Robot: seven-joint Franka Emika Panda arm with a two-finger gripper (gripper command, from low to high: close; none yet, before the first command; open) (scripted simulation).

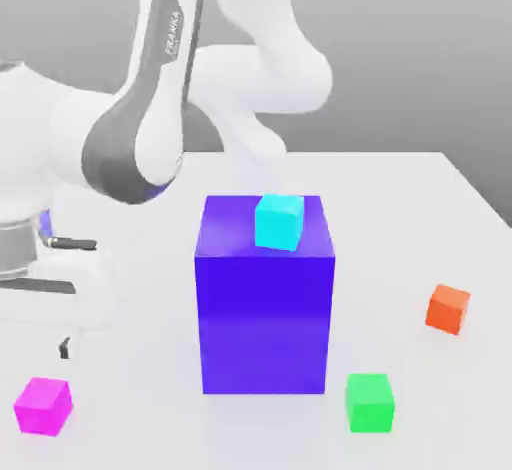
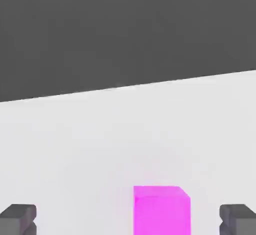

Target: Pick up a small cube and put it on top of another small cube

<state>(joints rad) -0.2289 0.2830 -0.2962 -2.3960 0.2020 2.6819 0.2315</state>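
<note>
A big block stands mid-frame with one cube on top; others sit lower left, lower right and right.

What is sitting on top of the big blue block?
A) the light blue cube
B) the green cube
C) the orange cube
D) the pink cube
A: the small cyan cube rests on the top face of the big blue-violet block, while the other small cubes lie on the table.
</note>
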